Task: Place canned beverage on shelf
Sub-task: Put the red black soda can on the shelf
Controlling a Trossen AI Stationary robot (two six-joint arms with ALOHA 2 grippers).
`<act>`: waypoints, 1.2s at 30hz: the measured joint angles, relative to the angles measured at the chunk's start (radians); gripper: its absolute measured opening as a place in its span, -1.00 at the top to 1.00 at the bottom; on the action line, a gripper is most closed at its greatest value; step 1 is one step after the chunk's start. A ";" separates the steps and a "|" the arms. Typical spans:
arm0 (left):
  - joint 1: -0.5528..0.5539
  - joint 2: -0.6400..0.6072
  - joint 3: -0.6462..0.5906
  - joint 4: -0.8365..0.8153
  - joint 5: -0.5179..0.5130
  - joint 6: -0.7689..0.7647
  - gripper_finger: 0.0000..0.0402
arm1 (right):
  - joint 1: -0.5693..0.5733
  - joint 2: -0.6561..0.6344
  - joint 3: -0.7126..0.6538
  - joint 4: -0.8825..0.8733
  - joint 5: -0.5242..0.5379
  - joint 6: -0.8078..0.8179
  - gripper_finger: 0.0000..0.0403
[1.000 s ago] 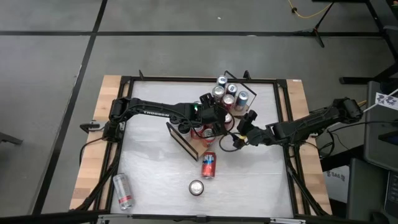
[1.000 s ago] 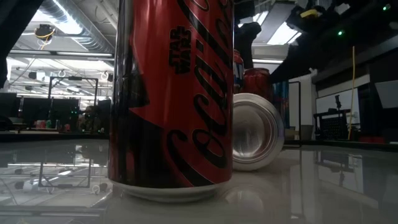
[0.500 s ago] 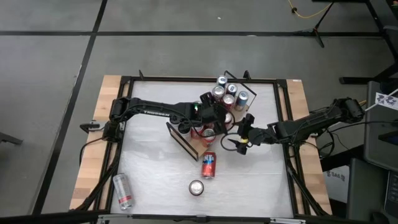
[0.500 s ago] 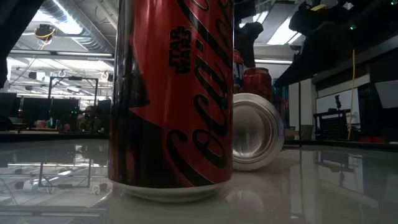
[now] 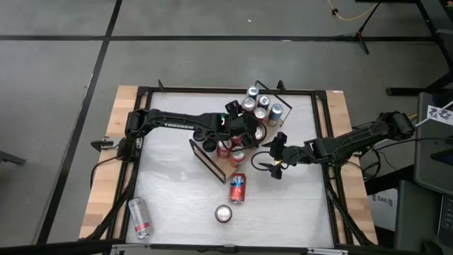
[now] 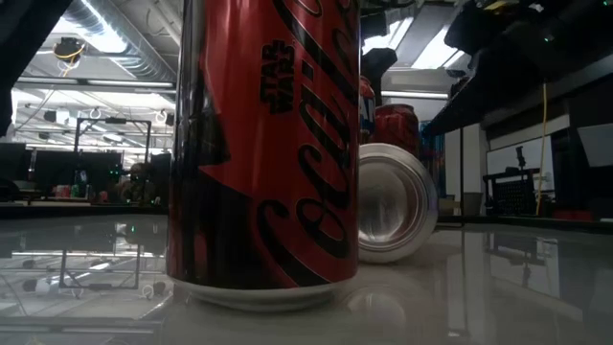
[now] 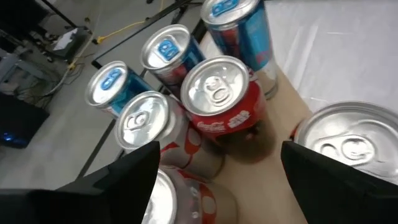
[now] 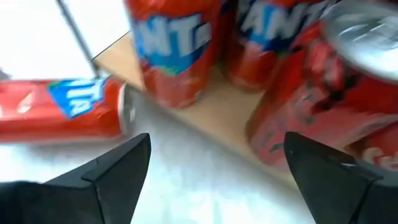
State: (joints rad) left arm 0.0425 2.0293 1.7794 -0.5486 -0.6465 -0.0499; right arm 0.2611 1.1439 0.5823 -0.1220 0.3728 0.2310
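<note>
The shelf (image 5: 210, 159), a light-wood board with black wire rails, lies aslant mid-table and carries several upright cans (image 5: 259, 106). My left gripper (image 5: 245, 137) hovers open over them; in its wrist view a red cola can (image 7: 217, 93) stands between and beyond the spread fingers. My right gripper (image 5: 266, 161) is open, low over the table by the shelf's near right side, facing orange-soda cans (image 8: 171, 50) on the board (image 8: 211, 115). A red can (image 5: 237, 188) lies on its side on the table near the shelf. Another red can (image 5: 224, 212) stands upright nearer the front.
A silver can (image 5: 139, 217) lies on its side at the near left corner. The low view is filled by the upright red can (image 6: 263, 153), with the lying can's end (image 6: 395, 203) behind it. A black frame (image 5: 212, 91) borders the white tabletop.
My right gripper has swung at the wrist, its fingertips moving toward the table's near edge and the lying red can, while the arm has stayed in place. The cans and the shelf have kept still.
</note>
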 joint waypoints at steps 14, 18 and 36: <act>-0.006 0.000 0.000 -0.031 0.024 0.001 -0.63 | 0.000 0.000 0.000 0.015 0.173 -0.001 -0.78; -0.015 0.000 0.000 -0.033 -0.006 0.001 -0.63 | 0.000 0.000 -0.001 0.015 0.233 -0.001 -0.78; -0.032 -0.067 0.000 -0.089 -0.073 0.000 -0.63 | 0.000 -0.074 0.000 -0.062 0.291 -0.042 -0.78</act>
State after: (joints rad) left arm 0.0101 1.9620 1.7798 -0.6380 -0.7195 -0.0498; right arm 0.2615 1.0697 0.5822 -0.1838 0.6639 0.1895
